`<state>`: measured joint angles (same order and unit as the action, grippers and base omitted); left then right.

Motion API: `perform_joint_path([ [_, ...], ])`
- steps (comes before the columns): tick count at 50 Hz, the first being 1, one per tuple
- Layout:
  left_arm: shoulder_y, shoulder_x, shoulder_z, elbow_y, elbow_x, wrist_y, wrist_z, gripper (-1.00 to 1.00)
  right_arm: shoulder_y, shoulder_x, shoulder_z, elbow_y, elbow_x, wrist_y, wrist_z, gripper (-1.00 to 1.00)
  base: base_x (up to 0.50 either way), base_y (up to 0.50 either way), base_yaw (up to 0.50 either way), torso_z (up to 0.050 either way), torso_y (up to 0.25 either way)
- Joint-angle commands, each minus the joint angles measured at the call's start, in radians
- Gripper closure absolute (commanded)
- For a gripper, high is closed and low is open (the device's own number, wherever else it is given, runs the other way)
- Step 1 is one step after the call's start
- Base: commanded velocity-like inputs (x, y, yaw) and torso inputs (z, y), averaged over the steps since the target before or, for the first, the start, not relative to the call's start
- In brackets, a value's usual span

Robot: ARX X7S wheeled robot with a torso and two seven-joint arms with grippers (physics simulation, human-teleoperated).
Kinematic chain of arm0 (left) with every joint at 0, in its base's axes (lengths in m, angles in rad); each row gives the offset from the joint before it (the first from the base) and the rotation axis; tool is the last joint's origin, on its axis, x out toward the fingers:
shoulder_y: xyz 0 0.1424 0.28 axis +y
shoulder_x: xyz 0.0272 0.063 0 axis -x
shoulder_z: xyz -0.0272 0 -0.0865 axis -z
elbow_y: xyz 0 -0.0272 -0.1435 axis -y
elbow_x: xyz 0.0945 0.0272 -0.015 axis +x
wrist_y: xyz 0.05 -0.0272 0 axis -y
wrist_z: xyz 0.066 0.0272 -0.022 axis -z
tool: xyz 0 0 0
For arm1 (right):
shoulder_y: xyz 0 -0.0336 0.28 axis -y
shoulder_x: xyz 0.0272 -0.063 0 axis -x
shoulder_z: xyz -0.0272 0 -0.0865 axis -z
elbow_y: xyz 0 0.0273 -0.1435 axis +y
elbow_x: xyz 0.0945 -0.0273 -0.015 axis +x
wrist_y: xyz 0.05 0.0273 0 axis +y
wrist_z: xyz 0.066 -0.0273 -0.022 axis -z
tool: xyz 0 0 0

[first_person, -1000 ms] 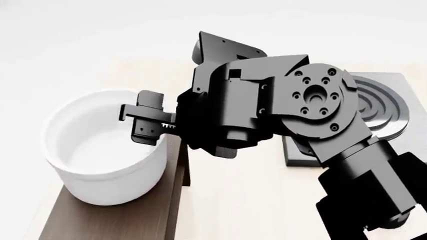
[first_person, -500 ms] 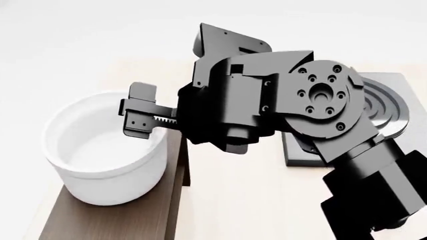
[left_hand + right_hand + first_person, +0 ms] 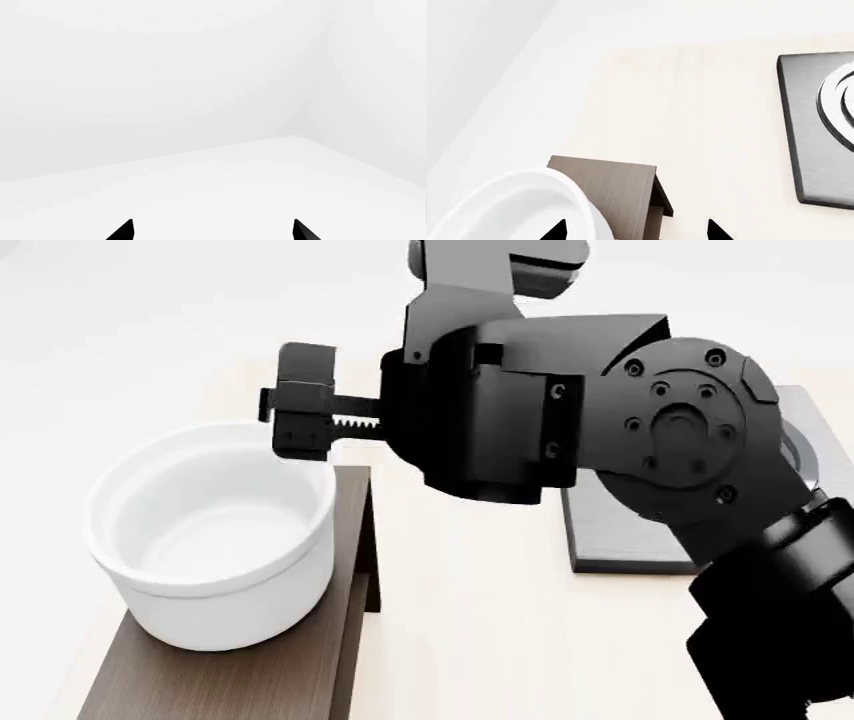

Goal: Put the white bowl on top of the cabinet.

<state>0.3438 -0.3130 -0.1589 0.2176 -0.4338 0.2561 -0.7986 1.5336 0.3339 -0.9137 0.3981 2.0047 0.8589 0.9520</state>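
We see the white bowl [image 3: 211, 538] standing on the cabinet [image 3: 240, 675] just below our right gripper [image 3: 304, 400], whose jaws are parted and hold nothing; the stove plate [image 3: 817, 127] lies well beyond on the bench [image 3: 467, 640], and our left gripper [image 3: 212, 231] shows jaws apart and empty

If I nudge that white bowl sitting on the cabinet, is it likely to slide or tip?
The white bowl looks glossy and rigid, so it would probably slide rather than flex. Its wide base and straight walls suggest it resists tipping. It sits close to the cabinet edge, so a push toward that side may drop it off.
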Motion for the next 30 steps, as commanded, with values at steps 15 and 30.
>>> perform_joint_path([
  [15,-0.003,-0.004,0.006,-0.001,-0.001,0.0,-0.003,-1.0,0.058,0.096,-0.003,-0.215,-0.328,-0.172,0.093,-1.0,0.0,0.0,0.0,0.0,0.0],
  [30,-0.006,-0.006,0.011,-0.004,-0.003,0.0,-0.003,-1.0,0.043,0.154,0.032,-0.332,-0.434,-0.278,0.18,-1.0,0.0,0.0,0.0,0.0,0.0],
])
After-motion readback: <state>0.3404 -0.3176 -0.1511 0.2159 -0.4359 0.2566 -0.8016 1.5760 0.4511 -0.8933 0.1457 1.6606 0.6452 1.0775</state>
